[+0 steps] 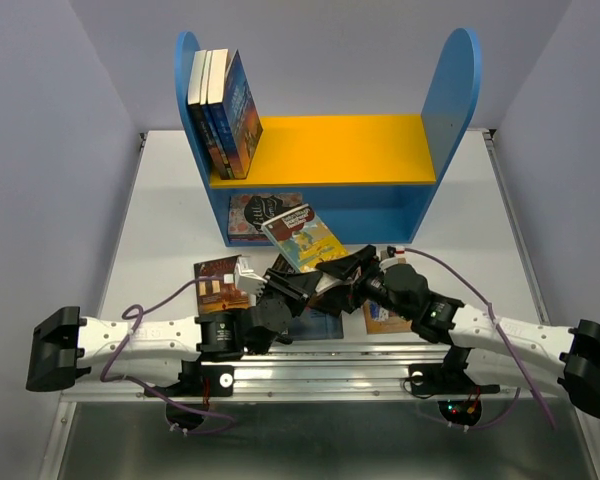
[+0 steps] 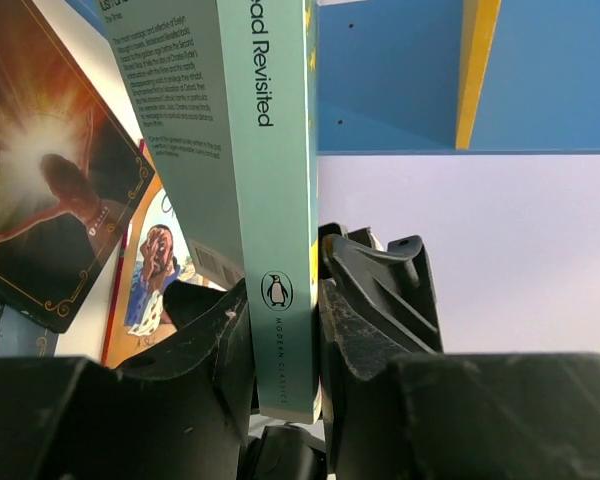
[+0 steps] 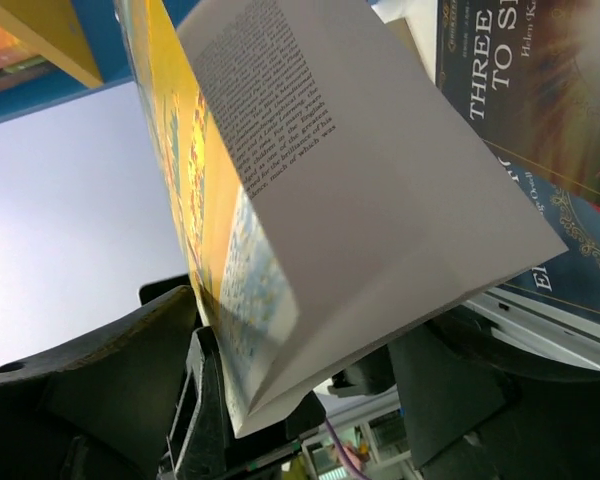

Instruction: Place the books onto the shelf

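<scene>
The left gripper [image 2: 285, 275] is clamping the teal spine of a thin yellow-and-teal illustrated paperback [image 1: 300, 238], with one finger pressing on each side near the spine's lower end. The paperback is hanging in the air above the white bench [image 1: 170, 210], just in front of the small bookcase with blue round-topped side panels [image 1: 450, 90]. Its long axis is running away from both grippers toward the blue lower compartment [image 1: 380, 210], and its yellow cover is facing upward at a tilt.

The right gripper [image 3: 300, 365] is standing wide around the book's near corner. One finger is sitting just beside the yellow cover. The other is staying clear of a white printed page, which is fanning away from that cover.

Three upright paperbacks [image 1: 220, 110] are standing at the left end of the yellow upper board [image 1: 330, 150]. A dark patterned book [image 1: 255, 215] is lying in the lower compartment, and a dark brown-red paperback [image 1: 220, 282] is lying flat on the bench.
</scene>
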You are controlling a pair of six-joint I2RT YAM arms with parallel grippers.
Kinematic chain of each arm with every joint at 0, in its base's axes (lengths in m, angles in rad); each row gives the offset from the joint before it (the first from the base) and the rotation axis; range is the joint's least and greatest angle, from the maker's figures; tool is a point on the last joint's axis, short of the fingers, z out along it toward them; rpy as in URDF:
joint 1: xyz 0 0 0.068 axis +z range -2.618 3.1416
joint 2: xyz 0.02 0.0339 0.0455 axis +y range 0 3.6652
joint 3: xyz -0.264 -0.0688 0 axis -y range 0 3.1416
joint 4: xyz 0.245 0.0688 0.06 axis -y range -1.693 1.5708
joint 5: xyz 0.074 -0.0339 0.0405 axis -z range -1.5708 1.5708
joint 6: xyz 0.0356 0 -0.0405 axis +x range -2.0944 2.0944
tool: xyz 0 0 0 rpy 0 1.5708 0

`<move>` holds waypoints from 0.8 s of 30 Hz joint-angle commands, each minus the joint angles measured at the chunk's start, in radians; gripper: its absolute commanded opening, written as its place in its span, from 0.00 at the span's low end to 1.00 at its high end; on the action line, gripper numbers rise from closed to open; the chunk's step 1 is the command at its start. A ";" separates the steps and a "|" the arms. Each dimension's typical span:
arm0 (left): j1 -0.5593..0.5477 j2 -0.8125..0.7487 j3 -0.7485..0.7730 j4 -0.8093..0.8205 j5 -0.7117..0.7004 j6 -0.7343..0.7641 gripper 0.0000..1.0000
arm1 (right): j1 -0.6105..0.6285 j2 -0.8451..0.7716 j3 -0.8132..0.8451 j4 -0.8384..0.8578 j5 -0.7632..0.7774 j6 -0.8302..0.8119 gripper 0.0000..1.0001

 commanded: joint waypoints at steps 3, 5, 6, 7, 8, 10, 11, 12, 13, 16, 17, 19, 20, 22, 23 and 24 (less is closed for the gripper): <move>-0.049 -0.018 0.049 0.080 -0.138 -0.052 0.00 | 0.023 -0.072 0.056 -0.007 0.185 0.002 0.72; -0.053 0.003 0.057 0.077 -0.136 -0.071 0.00 | 0.023 -0.078 0.048 0.016 0.219 -0.007 0.66; -0.062 0.012 0.061 0.075 -0.139 -0.075 0.00 | 0.023 -0.073 0.053 0.020 0.227 -0.020 0.65; -0.067 0.022 0.069 0.070 -0.145 -0.077 0.00 | 0.023 -0.070 0.059 0.022 0.236 -0.029 0.64; -0.073 0.040 0.086 0.064 -0.153 -0.080 0.00 | 0.023 -0.064 0.066 0.011 0.248 -0.032 0.64; -0.090 0.054 0.101 0.031 -0.173 -0.114 0.00 | 0.023 -0.056 0.085 -0.001 0.274 -0.040 0.60; -0.093 0.057 0.101 0.023 -0.178 -0.132 0.00 | 0.023 -0.056 0.088 -0.001 0.274 -0.040 0.59; -0.096 0.060 0.101 0.020 -0.181 -0.137 0.00 | 0.023 -0.058 0.089 0.003 0.294 -0.047 0.58; -0.098 0.062 0.101 0.015 -0.185 -0.137 0.00 | 0.023 -0.058 0.091 0.010 0.303 -0.047 0.56; -0.113 0.072 0.107 -0.012 -0.211 -0.173 0.00 | 0.023 -0.052 0.092 0.037 0.332 -0.057 0.56; -0.125 0.081 0.110 -0.017 -0.219 -0.190 0.00 | 0.023 -0.044 0.094 0.057 0.346 -0.066 0.54; -0.136 0.094 0.127 -0.046 -0.241 -0.212 0.00 | 0.023 -0.030 0.100 0.080 0.354 -0.069 0.53; -0.145 0.106 0.135 -0.058 -0.248 -0.217 0.00 | 0.032 -0.014 0.109 0.103 0.357 -0.078 0.52; -0.151 0.118 0.149 -0.106 -0.267 -0.255 0.00 | 0.033 0.003 0.118 0.125 0.356 -0.092 0.50; -0.153 0.124 0.153 -0.114 -0.270 -0.264 0.00 | 0.033 0.013 0.122 0.150 0.357 -0.095 0.47; -0.156 0.126 0.152 -0.117 -0.276 -0.273 0.00 | 0.033 0.022 0.126 0.154 0.357 -0.095 0.46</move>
